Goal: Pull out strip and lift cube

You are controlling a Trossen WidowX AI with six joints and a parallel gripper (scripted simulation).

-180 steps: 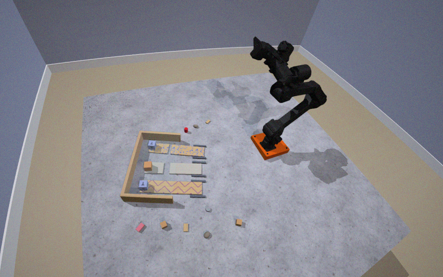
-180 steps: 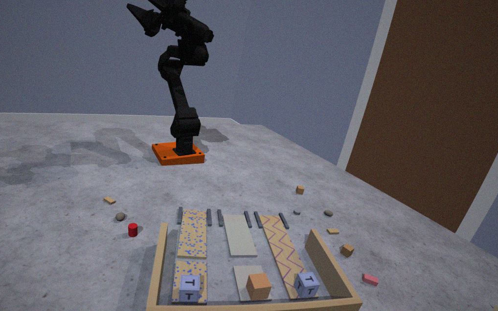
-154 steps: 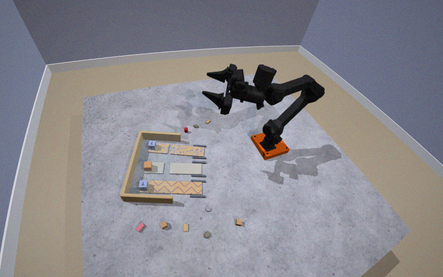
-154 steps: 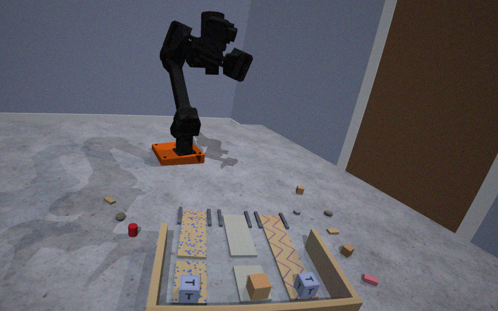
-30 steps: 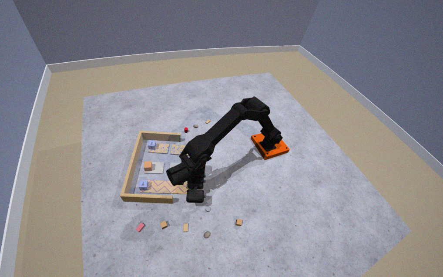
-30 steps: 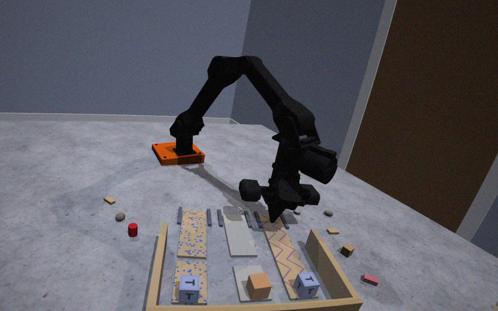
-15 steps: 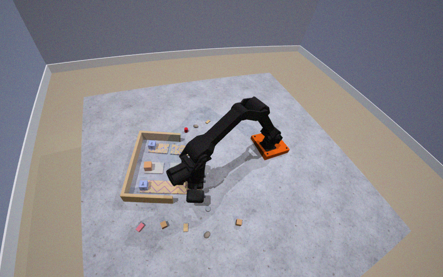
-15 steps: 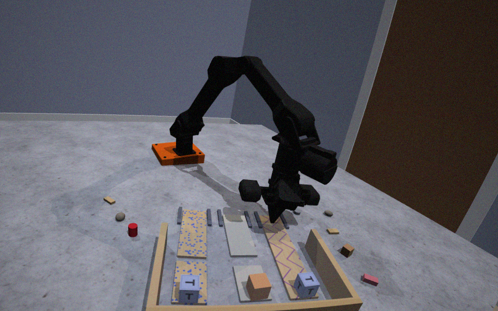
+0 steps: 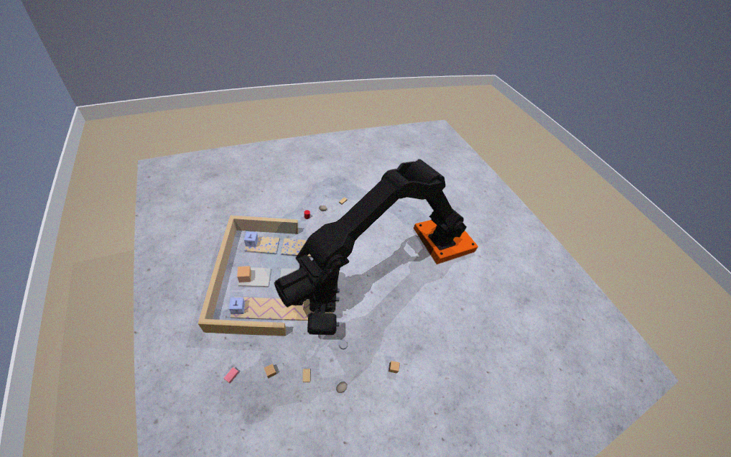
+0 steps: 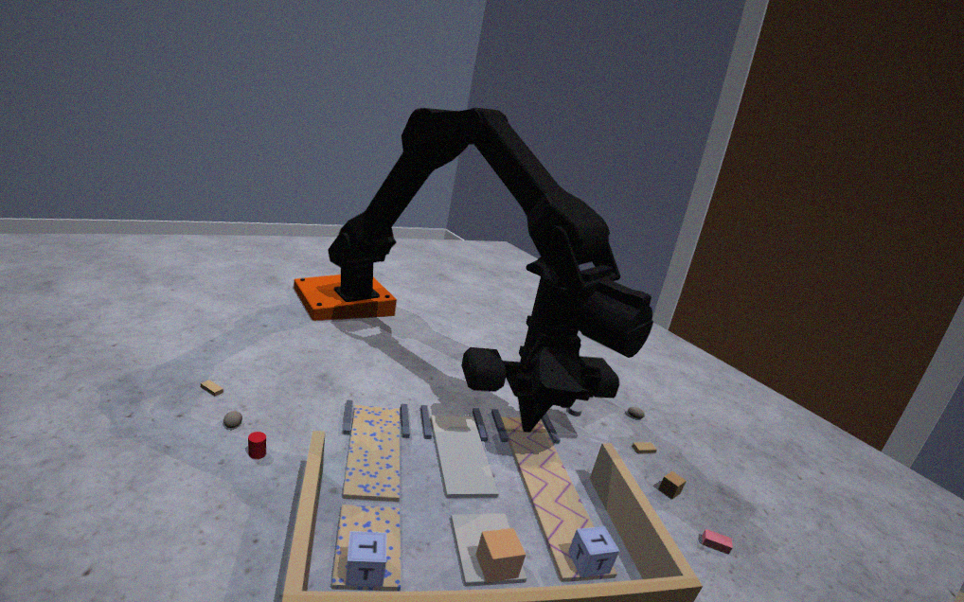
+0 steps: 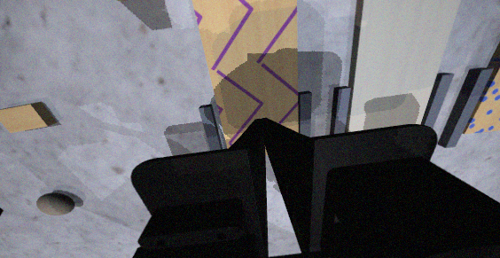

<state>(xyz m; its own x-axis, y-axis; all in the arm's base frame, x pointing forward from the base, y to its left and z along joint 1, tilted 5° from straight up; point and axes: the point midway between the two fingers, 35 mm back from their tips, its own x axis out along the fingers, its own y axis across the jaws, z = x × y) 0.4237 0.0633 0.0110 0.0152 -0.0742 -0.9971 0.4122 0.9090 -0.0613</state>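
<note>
Matt black plastic-looking arm point(image 10: 515, 186), mottled rough concrete-like floor point(image 10: 97, 336), smooth wood-look frame point(image 10: 306, 508), glossy orange base point(image 10: 344, 297).

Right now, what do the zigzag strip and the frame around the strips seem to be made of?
The zigzag strip looks like thin matte card or veneer: it lies flat, tan, with printed purple lines. The frame looks like unvarnished wood: thick tan walls, no shine. No grain shows, so neither is certain.

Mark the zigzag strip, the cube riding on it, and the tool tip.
zigzag strip point(image 10: 551, 489), exterior view, bare middle of its top.
labelled cube point(image 10: 595, 551), exterior view, front corner.
tool point(image 10: 532, 424), exterior view, closed fingertips.
</note>
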